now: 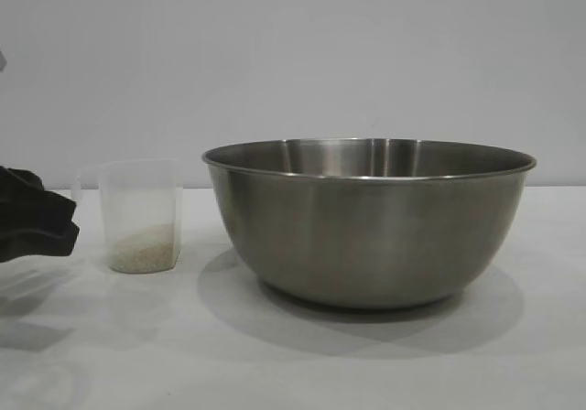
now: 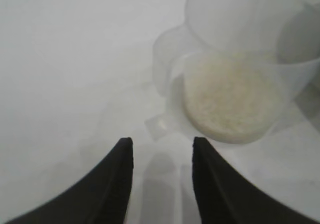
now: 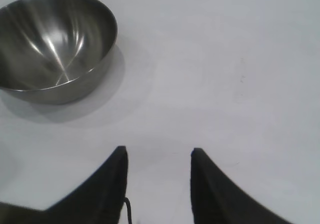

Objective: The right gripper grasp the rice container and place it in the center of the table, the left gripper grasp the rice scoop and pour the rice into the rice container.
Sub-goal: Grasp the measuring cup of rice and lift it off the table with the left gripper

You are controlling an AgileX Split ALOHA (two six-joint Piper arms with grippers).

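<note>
On the white desk [image 1: 302, 364], seen from outside, the big steel bowl [image 1: 369, 222] sits at centre, and the little plastic cup [image 1: 140, 215] stands upright well to its left, a low heap of rice [image 1: 143, 249] in its bottom. At the left edge a dark shape, the left arm [image 1: 35, 216], sits near the cup without touching it. No lettering shows on bowl or cup.

Over to the left wrist view: the left claw [image 2: 162, 149] is released, its two fingers apart with nothing between them, pointing at the cup [image 2: 240, 69], whose loop handle [image 2: 167, 79] faces the fingers. My worry: the cup looks light and the handle thin, so a finger arriving off line could nudge the cup, slide it or tip it and scatter the grains. A loose pinch on that handle could also let the cup swing during the pour. I can read no markings on the plastic.

Right wrist view now: the right claw [image 3: 157, 151] hangs released and empty above bare desk, well clear of the bowl [image 3: 55, 44], which looks empty inside. No brand visible.
</note>
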